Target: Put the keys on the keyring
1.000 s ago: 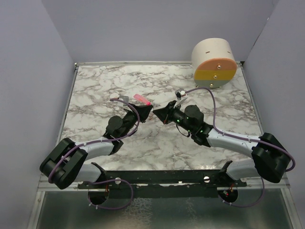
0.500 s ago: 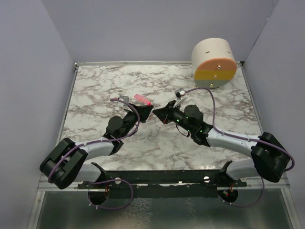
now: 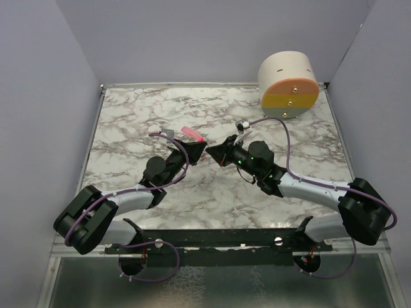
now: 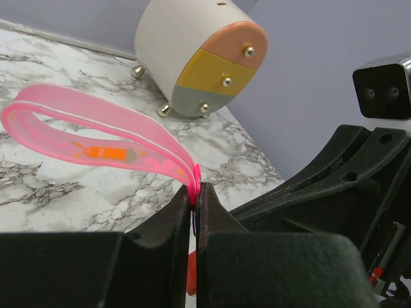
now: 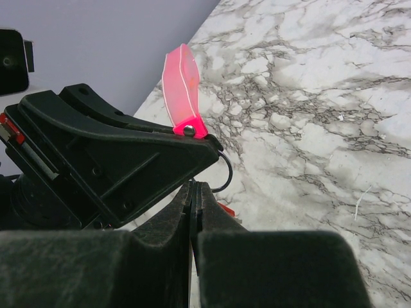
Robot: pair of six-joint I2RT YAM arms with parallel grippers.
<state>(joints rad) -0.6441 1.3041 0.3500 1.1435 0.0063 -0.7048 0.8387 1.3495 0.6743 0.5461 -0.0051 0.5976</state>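
No readable text, number, brand or sign in any view.
- keyring strap [image 4: 96,138]: small orange patch [image 4: 103,153] with grey tip embedded in pink plastic; no letters legible on it.
- round drawer unit [image 4: 212,64]: three plain coloured fronts, metal knobs only, no marking.
- wrist camera housing [image 4: 383,85]: two lens holes, no label visible.
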